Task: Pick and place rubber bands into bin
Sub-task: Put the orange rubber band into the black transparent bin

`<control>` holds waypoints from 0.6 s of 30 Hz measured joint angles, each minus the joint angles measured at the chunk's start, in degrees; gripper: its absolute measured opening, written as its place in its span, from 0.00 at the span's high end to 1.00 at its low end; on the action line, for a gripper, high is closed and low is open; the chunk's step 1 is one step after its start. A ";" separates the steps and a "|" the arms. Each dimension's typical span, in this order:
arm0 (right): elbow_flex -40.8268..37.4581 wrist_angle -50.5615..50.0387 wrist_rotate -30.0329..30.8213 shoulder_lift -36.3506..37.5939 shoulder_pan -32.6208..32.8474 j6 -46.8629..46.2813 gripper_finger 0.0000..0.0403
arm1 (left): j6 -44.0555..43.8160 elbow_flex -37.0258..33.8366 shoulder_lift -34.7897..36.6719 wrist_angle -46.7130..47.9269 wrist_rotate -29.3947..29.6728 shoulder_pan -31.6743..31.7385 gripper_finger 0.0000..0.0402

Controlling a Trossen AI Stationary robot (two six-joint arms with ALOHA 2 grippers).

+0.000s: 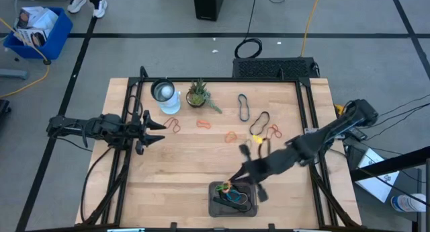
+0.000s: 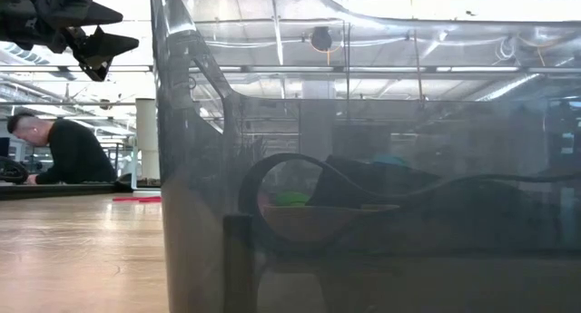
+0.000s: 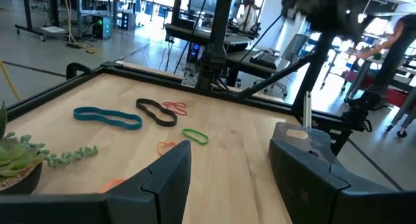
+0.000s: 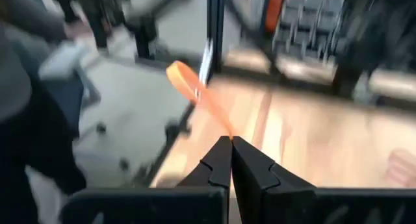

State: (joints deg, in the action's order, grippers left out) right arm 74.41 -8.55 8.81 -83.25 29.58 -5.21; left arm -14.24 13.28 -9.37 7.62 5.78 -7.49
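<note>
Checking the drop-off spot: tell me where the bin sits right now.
In the high view the bin sits at the table's near edge, slightly right of centre, with the right gripper just above it; bands already lie inside.

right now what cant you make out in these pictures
- Bin contents, high view: the right gripper overlaps it; only a tangle of bands shows.
- Low view: the bin's dark wall fills most of the picture and hides the table beyond.
- Right wrist view: motion blur; the orange band at the shut fingertips has unclear edges.
</note>
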 joint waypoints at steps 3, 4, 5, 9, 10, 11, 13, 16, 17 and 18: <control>0.00 -4.50 -0.57 -3.98 0.04 -6.08 1.00 | 0.13 0.00 0.00 0.33 0.07 0.00 0.47; -0.02 -5.95 -1.61 -5.04 0.04 -8.17 1.00 | 0.21 0.00 0.00 0.50 0.09 0.00 0.47; -0.02 -7.02 -2.37 -6.02 0.04 -10.03 1.00 | 0.33 0.00 0.00 0.65 0.09 0.02 0.47; 0.00 -11.01 -4.04 -10.11 0.07 -14.08 1.00 | 0.45 0.00 0.00 1.65 0.15 0.02 0.47; 0.00 -12.09 -4.86 -11.27 0.11 -14.85 1.00 | 0.46 0.00 0.00 1.92 0.15 0.00 0.47; 0.00 -12.76 -5.99 -12.43 0.11 -15.55 1.00 | 0.46 0.00 0.00 2.31 0.19 0.00 0.47; 0.00 -13.65 -7.66 -14.66 0.11 -17.19 1.00 | 0.48 0.00 0.00 3.14 0.29 0.01 0.47; 0.00 -13.60 -9.10 -18.12 0.13 -19.10 1.00 | 0.48 0.00 -0.01 3.92 0.31 0.01 0.47; 0.00 -13.93 -9.12 -19.22 0.15 -19.68 1.00 | 0.48 0.00 -0.02 3.95 0.31 0.00 0.47; 0.00 -14.08 -9.10 -20.25 0.15 -20.35 1.00 | 0.48 0.00 0.00 3.91 0.31 0.00 0.47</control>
State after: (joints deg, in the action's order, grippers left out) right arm 74.41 -22.63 -0.29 -103.50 29.73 -25.56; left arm -13.76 13.28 -9.37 11.53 6.09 -7.48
